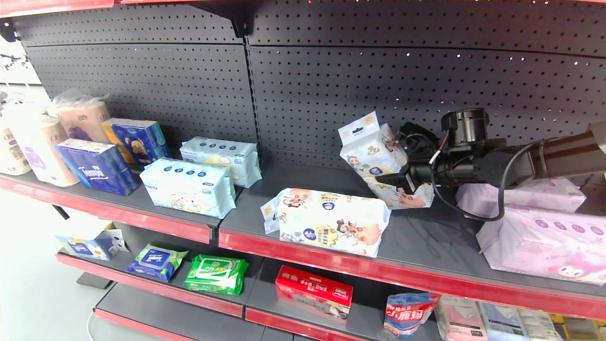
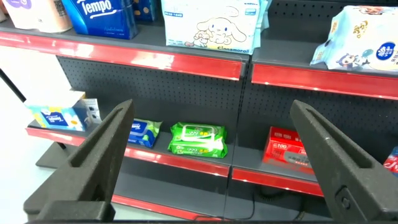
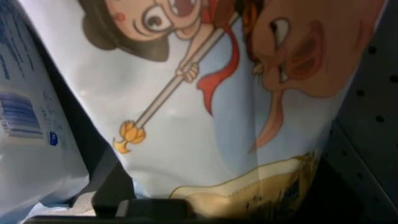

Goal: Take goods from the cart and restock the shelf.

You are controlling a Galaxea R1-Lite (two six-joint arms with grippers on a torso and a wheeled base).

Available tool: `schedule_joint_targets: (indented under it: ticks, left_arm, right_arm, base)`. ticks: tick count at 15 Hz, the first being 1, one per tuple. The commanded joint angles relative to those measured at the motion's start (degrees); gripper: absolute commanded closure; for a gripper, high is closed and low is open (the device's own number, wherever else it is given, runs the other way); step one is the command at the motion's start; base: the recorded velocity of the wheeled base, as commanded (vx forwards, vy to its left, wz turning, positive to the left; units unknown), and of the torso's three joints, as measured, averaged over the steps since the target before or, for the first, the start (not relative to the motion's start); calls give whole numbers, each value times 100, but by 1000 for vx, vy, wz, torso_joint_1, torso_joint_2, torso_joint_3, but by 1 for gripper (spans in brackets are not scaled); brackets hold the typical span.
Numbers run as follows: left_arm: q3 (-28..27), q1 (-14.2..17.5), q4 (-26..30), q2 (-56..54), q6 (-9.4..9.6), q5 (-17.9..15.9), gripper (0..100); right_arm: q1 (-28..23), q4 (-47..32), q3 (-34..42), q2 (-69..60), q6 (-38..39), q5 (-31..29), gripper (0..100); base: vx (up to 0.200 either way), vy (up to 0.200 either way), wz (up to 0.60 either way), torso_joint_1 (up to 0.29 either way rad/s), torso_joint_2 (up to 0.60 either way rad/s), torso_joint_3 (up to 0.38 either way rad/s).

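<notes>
at the back edge of the dark metal shelf, the right gripper pinches a white cartoon-printed soft tissue pack tilted against the pegboard. the left gripper hangs spread wide.

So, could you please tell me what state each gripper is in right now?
Left gripper: open, holding nothing.
Right gripper: closed on the cartoon-printed tissue pack.
</notes>
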State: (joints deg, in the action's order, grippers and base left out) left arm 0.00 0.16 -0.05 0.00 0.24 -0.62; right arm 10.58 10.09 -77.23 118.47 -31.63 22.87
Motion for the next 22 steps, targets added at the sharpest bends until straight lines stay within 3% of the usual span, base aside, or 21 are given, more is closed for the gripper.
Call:
schedule_joint_targets:
  ticks: [1, 16, 17, 22]
  left_arm:
    - [0, 2, -4, 0, 2, 1, 0]
    - [0, 2, -4, 0, 2, 1, 0]
    - [0, 2, -4, 0, 2, 1, 0]
    - [0, 2, -4, 0, 2, 1, 0]
  right_arm:
    - [5, -7, 15, 10, -1, -11, 100]
    - [339, 1, -205, 177, 52, -116, 100]
    - [348, 1, -205, 177, 52, -125, 0]
    - [287, 1, -214, 141, 52, -134, 0]
  base:
    - [0, 0, 0, 0, 0, 0]
    - [0, 0, 0, 0, 0, 0]
    - [0, 0, 0, 0, 0, 0]
    - [0, 0, 0, 0, 0, 0]
